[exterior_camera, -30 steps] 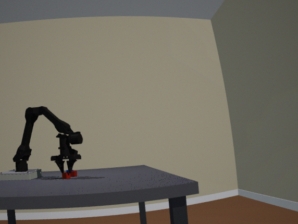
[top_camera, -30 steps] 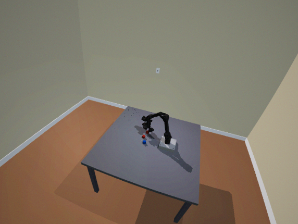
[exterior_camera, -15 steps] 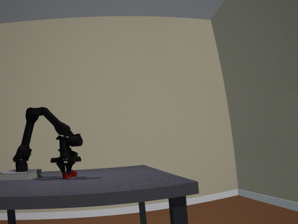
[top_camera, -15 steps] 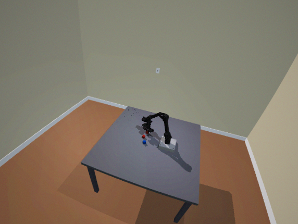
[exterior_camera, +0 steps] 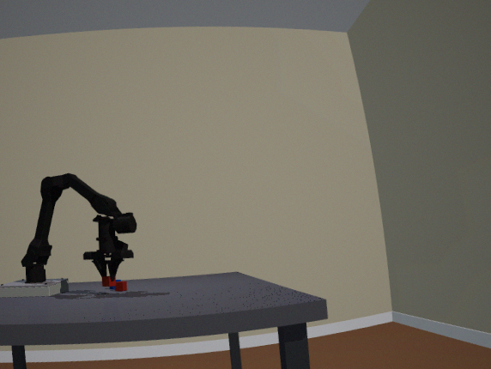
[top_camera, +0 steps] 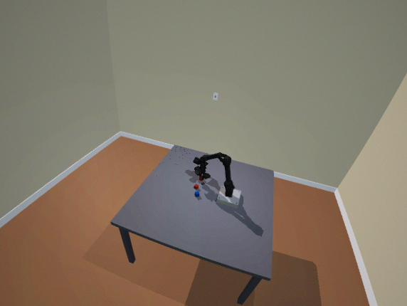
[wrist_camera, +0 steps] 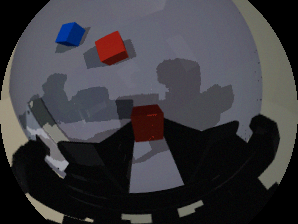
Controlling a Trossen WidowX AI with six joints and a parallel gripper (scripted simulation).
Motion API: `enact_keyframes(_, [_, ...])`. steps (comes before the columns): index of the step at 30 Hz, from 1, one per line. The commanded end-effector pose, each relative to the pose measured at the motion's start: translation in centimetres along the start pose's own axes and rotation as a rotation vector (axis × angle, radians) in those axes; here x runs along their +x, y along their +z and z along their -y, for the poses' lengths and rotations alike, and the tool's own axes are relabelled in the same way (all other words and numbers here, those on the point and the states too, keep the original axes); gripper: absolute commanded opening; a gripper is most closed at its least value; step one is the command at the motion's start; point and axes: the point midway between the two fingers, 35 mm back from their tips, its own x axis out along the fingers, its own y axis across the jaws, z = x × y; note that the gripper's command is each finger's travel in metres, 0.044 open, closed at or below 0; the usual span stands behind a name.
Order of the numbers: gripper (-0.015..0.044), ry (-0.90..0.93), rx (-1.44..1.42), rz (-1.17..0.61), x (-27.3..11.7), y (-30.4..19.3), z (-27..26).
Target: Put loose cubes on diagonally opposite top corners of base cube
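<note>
My gripper (top_camera: 201,177) (exterior_camera: 108,278) (wrist_camera: 147,123) points down and is shut on a red cube (top_camera: 201,179) (exterior_camera: 106,281) (wrist_camera: 147,128), a little above the table. One finger hides part of this cube in the exterior view. The other red cube (top_camera: 196,186) (exterior_camera: 122,286) (wrist_camera: 111,48) rests on the table beside the blue cube (top_camera: 197,194) (exterior_camera: 112,287) (wrist_camera: 70,34). A gap shows between these two in the wrist view. In the exterior view the blue cube is mostly hidden behind the red cubes. Nothing lies on top of the blue cube.
The arm's pale base plate (top_camera: 228,201) (exterior_camera: 32,291) stands on the grey table (top_camera: 171,213) (exterior_camera: 215,300), to the right of the cubes in the top view. Shadows of the arm and gripper fall across the table around the cubes.
</note>
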Motion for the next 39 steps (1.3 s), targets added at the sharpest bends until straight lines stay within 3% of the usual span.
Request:
enact_keyframes(1, [0.0105, -0.013, 0.001, 0.006, -1.5, 0.1, 0.4])
enact_keyframes(22, [0.0105, -0.012, 0.001, 0.006, -8.0, 0.0, -0.1])
enact_keyframes(39, [0.0105, -0.01, -0.068, 0.01, -7.1, 3.9, -1.9])
